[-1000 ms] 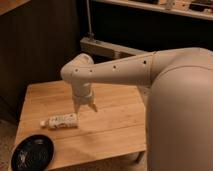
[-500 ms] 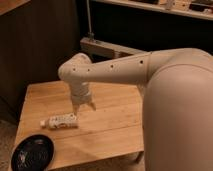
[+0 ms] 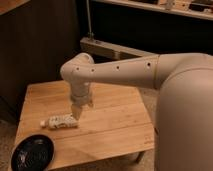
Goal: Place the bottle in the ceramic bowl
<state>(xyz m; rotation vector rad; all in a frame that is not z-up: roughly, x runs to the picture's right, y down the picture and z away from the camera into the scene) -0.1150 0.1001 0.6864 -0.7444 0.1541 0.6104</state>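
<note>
pincer [image 3: 76, 114]: is well above the bottle [image 3: 60, 121], at its right end; open or closed, cannot tell.
bottle: unmoved, lying on the table [image 3: 117, 125].
ceramic bowl [image 3: 32, 152]: empty; grasp likely next.

Pale wooden worktop [image 3: 117, 122] with visible grain. Near left, a glossy black ceramic bowl [image 3: 32, 152]. A whitish plastic bottle [image 3: 60, 121], faintly shiny. The smooth, matt off-white arm [image 3: 120, 72] carries an end effector [image 3: 77, 111] well above the bottle's right end.
</note>
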